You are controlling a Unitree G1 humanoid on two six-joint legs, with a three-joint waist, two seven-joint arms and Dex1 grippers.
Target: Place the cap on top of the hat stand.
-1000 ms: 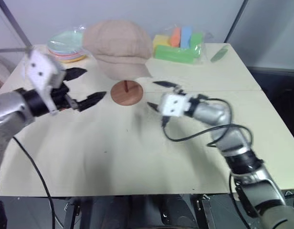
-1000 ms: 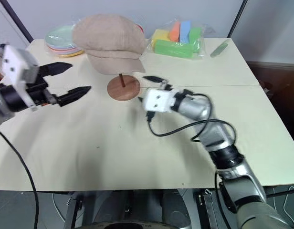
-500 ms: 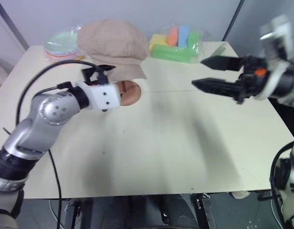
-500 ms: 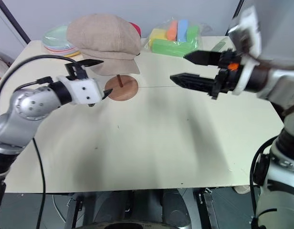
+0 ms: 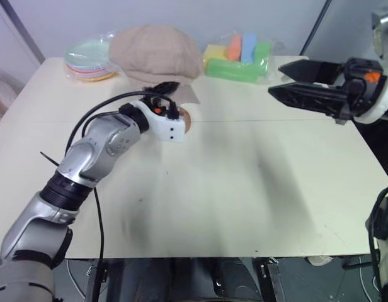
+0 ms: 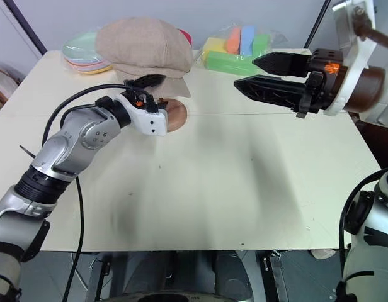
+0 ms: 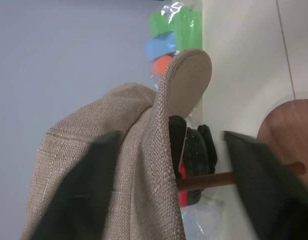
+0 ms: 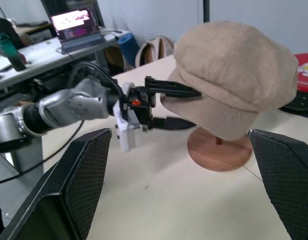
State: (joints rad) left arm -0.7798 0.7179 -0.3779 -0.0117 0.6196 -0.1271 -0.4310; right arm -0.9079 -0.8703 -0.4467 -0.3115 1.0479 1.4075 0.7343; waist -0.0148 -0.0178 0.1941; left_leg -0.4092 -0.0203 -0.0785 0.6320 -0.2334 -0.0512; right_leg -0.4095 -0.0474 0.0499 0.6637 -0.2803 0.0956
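The cap sits on the hat stand at the worktop's far side. The left pincer straddles its brim without clenching; ease away without snagging. The right pincer, spread wide, hangs well apart.

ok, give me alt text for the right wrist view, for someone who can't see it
A beige cap sits on a wooden hat stand on a pale table. The left end effector reaches to the cap's brim, one finger above and one below. The right end effector's two black fingers frame the scene, spread wide.
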